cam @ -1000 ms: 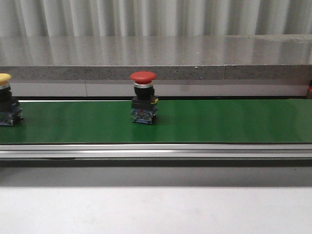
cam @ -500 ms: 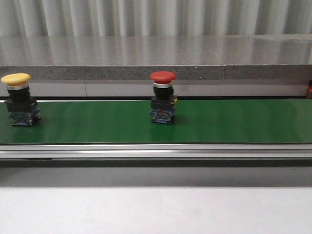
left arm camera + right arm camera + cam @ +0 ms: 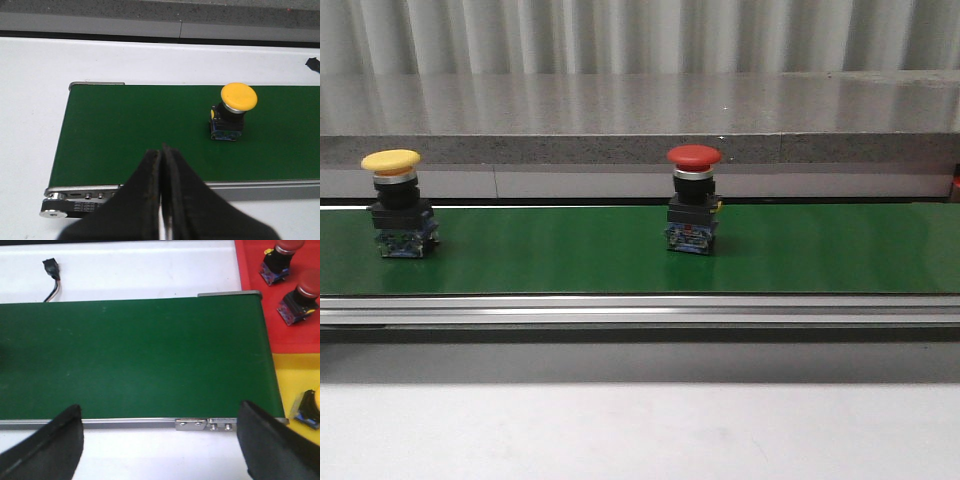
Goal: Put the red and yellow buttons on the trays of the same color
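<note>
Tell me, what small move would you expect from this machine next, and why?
Probably the right end effector should simply wait, open, above the green conveyor belt. The red mushroom-head push button stands mid-belt and has moved rightward over the last second, toward the end where the red tray and yellow tray sit. The left end effector is shut near the yellow mushroom-head push button.

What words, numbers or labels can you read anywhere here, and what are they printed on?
None can be read.
Conveyor end bracket: a line of tiny print, too small and blurred to read.
Yellow button and red button: plain caps, no lettering visible.
Green belt, red tray, yellow tray: no markings.
</note>
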{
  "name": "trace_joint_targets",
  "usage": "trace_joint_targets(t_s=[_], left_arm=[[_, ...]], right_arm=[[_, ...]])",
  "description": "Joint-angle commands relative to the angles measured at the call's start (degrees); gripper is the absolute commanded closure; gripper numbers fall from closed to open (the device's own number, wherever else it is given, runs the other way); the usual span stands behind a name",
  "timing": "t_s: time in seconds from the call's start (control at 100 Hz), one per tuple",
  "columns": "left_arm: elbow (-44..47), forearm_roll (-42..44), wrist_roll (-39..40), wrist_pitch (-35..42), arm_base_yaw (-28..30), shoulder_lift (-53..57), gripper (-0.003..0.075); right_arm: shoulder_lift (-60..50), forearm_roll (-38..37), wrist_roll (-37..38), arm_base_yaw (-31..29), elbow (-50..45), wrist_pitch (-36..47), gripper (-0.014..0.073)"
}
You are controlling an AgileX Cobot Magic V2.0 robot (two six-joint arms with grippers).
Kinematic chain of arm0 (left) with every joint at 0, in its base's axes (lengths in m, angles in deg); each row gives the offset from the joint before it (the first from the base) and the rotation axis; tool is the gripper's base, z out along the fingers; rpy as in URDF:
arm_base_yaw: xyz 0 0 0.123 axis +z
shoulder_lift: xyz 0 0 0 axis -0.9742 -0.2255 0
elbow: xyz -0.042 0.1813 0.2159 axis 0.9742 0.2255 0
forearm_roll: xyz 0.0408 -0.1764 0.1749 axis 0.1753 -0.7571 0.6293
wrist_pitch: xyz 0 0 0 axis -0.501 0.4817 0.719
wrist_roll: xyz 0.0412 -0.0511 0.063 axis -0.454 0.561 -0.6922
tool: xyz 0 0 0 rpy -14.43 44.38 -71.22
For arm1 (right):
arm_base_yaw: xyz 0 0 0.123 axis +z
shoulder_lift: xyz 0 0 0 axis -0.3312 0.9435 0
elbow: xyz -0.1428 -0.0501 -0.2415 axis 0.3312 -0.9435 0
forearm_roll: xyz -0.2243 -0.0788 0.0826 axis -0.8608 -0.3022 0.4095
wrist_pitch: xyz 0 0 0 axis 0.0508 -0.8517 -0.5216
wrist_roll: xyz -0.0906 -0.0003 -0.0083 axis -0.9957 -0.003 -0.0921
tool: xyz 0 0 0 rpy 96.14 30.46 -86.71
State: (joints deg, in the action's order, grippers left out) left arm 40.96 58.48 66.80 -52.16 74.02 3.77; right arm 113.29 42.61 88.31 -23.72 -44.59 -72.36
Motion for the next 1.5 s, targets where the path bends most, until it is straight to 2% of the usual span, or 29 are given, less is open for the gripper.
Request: trace_joint_targets(t_s=[0.0,0.19,0.46,0.6,1.06,1.15,1.25,1.32,1.39,1.49], left_arm=[[-1.63,-0.85,-0.08,4.22,-0.51,0.18,0.0740],[-1.63,-0.85,-0.08,4.37,-0.51,0.18,0.0740],[-1.63,-0.85,-0.08,4.37,-0.51,0.18,0.0740],[-1.63,-0.85,-0.08,4.37,-0.51,0.18,0.0740],[-1.63,-0.85,-0.08,4.37,-0.51,0.18,0.0740],[-1.63,-0.85,-0.08,4.37,-0.51,0.18,0.0740],[-1.63,-0.85,-0.08,4.37,-0.51,0.18,0.0740],[-1.63,-0.85,-0.08,4.37,-0.51,0.18,0.0740],[-1.63,-0.85,-0.08,4.37,-0.51,0.18,0.0740],[-1.63,-0.85,-0.08,4.37,-0.51,0.18,0.0740]], right_arm=[[-0.49,2.68,-2.73,0.45,1.87,4.15,-0.0030],[3.66,5.74,-10.71,6.37,5.03,4.15,-0.0030],[16.52,5.74,-10.77,17.90,10.41,4.40,-0.0030],[23.67,5.74,-10.77,21.95,13.01,6.46,-0.0030],[39.16,5.74,-10.77,23.38,22.53,9.77,-0.0019],[40.46,5.74,-10.77,23.38,23.15,9.48,0.0089],[40.52,5.74,-10.77,23.32,23.15,9.10,0.0354],[40.28,5.74,-10.77,22.73,23.78,7.85,0.0500],[40.15,5.74,-10.65,21.38,25.81,4.33,0.0554],[39.36,5.67,-10.65,17.55,30.08,-1.39,0.0555]])
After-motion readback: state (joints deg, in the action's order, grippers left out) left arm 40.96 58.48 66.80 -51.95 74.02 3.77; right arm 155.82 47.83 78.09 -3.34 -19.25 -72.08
